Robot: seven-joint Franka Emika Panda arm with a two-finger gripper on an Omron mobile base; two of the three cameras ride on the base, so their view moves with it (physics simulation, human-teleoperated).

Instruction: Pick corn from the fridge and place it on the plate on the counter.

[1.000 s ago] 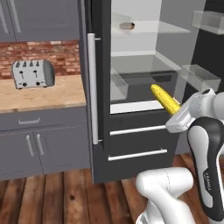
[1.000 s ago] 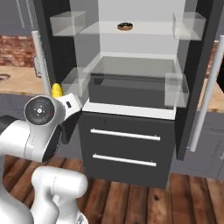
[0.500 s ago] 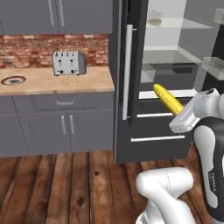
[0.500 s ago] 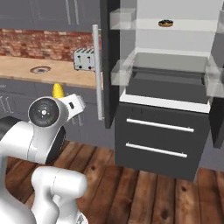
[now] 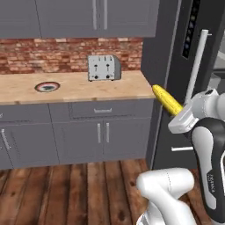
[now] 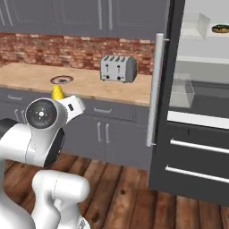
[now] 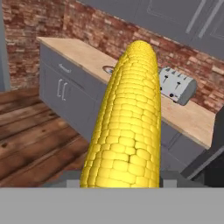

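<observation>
Left base view: claw [image 5: 179, 110] pinching one corn [image 5: 167, 99]; one plate [image 5: 47, 86], one toaster [image 5: 103, 67].

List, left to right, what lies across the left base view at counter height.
Small round plate with black rim and red ring → silver four-slot toaster → yellow corn cob held in the gripper → long grey bar handle of the dark fridge.
</observation>
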